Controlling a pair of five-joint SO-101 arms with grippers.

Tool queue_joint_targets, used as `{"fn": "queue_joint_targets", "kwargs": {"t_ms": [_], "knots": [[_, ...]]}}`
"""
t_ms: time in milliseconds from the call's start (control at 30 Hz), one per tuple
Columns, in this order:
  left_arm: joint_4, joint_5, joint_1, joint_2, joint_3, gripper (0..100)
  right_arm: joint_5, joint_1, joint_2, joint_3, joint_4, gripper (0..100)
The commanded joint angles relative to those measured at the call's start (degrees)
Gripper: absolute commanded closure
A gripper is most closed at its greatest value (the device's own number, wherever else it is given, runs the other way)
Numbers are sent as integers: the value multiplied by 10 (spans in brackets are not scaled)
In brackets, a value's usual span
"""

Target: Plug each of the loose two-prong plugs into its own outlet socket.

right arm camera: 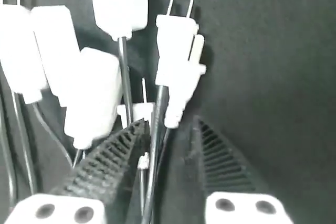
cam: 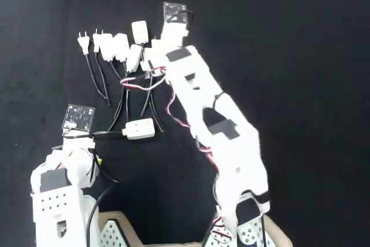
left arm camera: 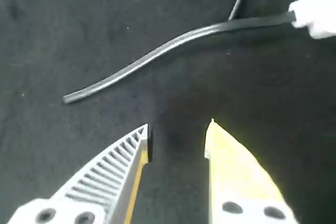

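Several white two-prong plugs [cam: 121, 45] with black cords lie in a bunch at the far middle of the black table. My right arm [cam: 214, 114] stretches out to that bunch. In its wrist view my right gripper [right arm camera: 165, 135] is open, its dark fingers on either side of the black cord of one two-prong plug [right arm camera: 178, 40]; other plugs [right arm camera: 94, 93] lie beside it. A white outlet socket [cam: 140, 128] lies nearer, with a black cord [left arm camera: 173, 45] running toward my left arm [cam: 58, 183]. My left gripper [left arm camera: 178, 132] is open over bare cloth, just short of that cord.
A corner of the white socket [left arm camera: 315, 3] shows beyond the left gripper. Red and white servo wires [cam: 139, 82] hang from the right arm over the plug cords. The black cloth [cam: 300, 73] to the right of the right arm is bare.
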Motion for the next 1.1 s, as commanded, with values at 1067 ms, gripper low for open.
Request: {"fn": "queue_joint_targets", "kwargs": {"t_ms": [1067], "knots": [[-10,-5,12,-4,-2,820,18,18,206,-472,324,986]]}}
